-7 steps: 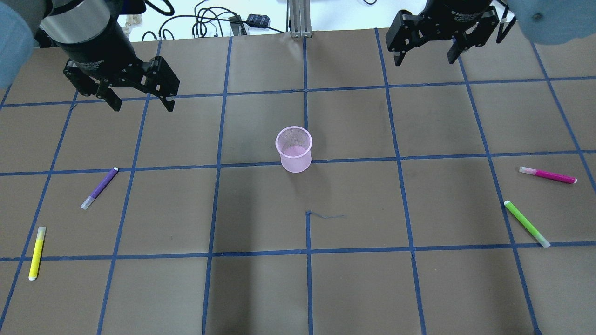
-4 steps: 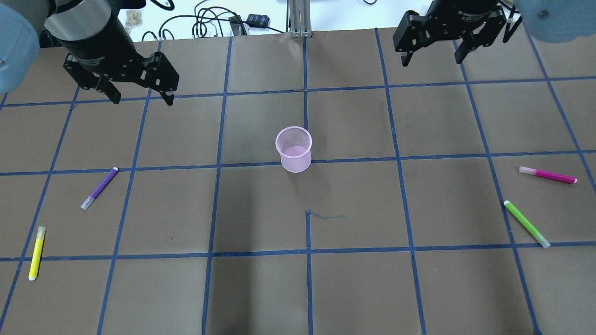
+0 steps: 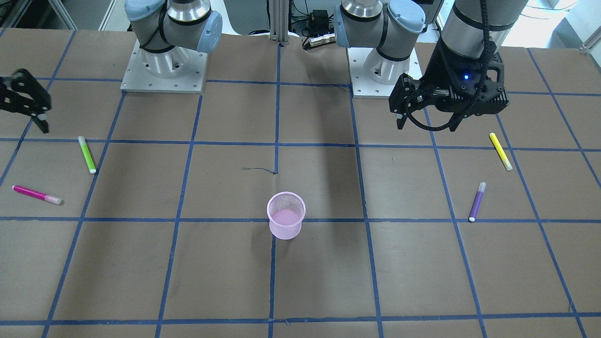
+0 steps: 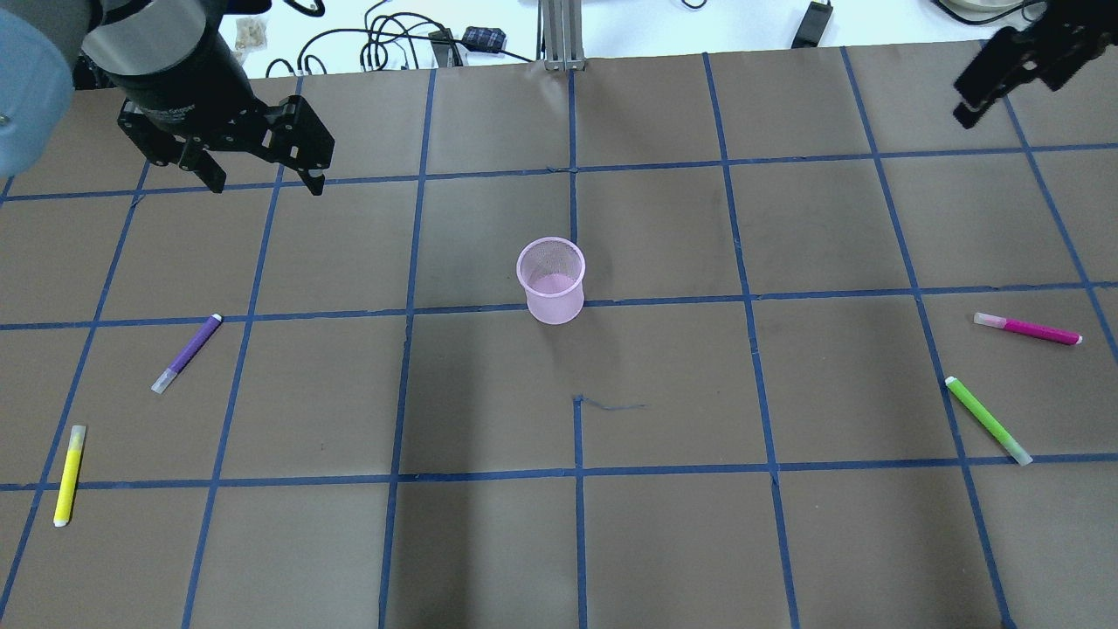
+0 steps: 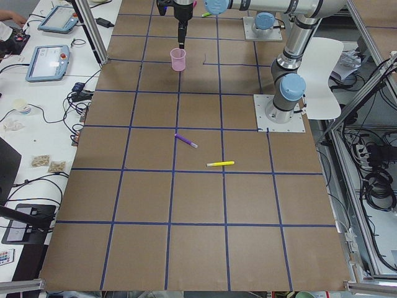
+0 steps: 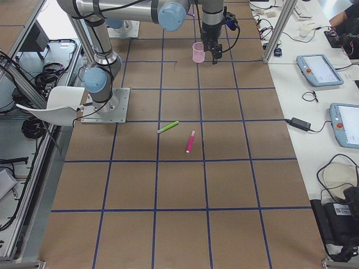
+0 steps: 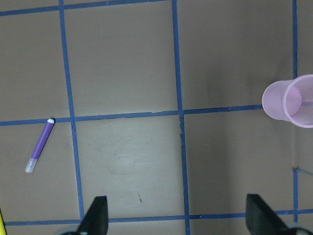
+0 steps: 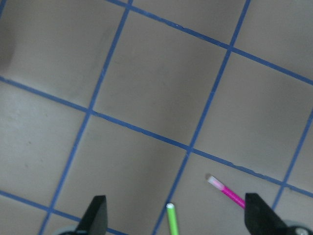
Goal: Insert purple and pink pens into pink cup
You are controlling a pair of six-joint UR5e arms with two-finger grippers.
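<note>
The pink mesh cup [image 4: 551, 279] stands upright near the table's middle; it also shows in the front view [image 3: 286, 221]. The purple pen [image 4: 186, 353] lies flat on the left side. The pink pen [image 4: 1028, 328] lies flat on the far right. My left gripper [image 4: 265, 186] is open and empty, high above the table, farther back than the purple pen; its wrist view shows that pen [image 7: 40, 146] and the cup [image 7: 291, 100]. My right gripper [image 4: 1004, 79] is open and empty at the back right, partly cut off by the view's edge; its wrist view shows the pink pen [image 8: 226, 191].
A yellow pen [image 4: 69, 474] lies at the near left and a green pen [image 4: 988, 419] lies just nearer than the pink pen. Cables [image 4: 393, 44] run along the table's far edge. The arm bases [image 3: 164, 65] stand at the robot's side.
My right gripper has swung well to the right, toward the view's back right corner. My left gripper has shifted slightly back. Both stay open. The pens and cup have not moved.
</note>
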